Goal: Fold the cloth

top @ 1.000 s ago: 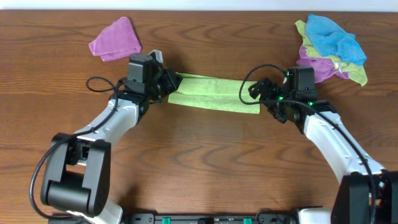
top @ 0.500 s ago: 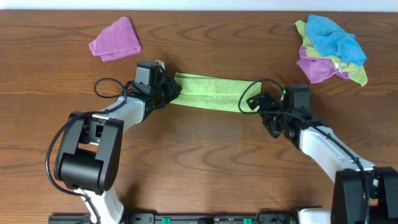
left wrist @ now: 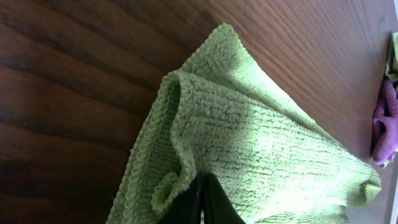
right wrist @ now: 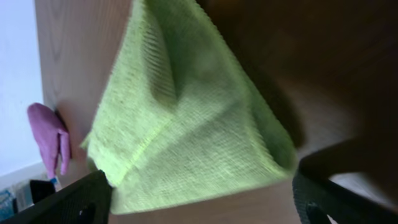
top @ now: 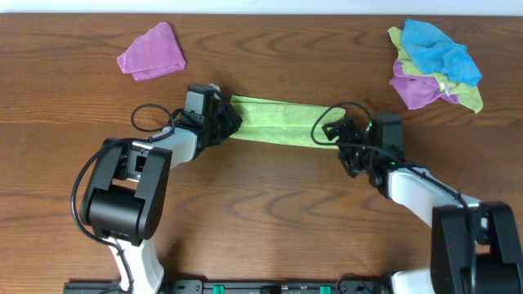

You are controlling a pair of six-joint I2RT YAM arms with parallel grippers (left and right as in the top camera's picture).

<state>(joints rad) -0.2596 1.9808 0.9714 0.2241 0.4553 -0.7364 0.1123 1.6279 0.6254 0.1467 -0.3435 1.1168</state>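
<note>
Now one green cloth (top: 278, 122) lies stretched as a strip mid-table between two arms. At its left end the left end effector (top: 229, 124) is clamped on it. The right end effector (top: 333, 135) stands spread around its right end. One purple cloth (top: 151, 51) lies far left and a mixed heap (top: 433, 61) far right on the brown wooden table (top: 270, 212).

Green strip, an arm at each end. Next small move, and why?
Probably close the right hand on its end of the green cloth: its fingers look spread either side of the fabric, while the left hand is pinched on the other end.
</note>
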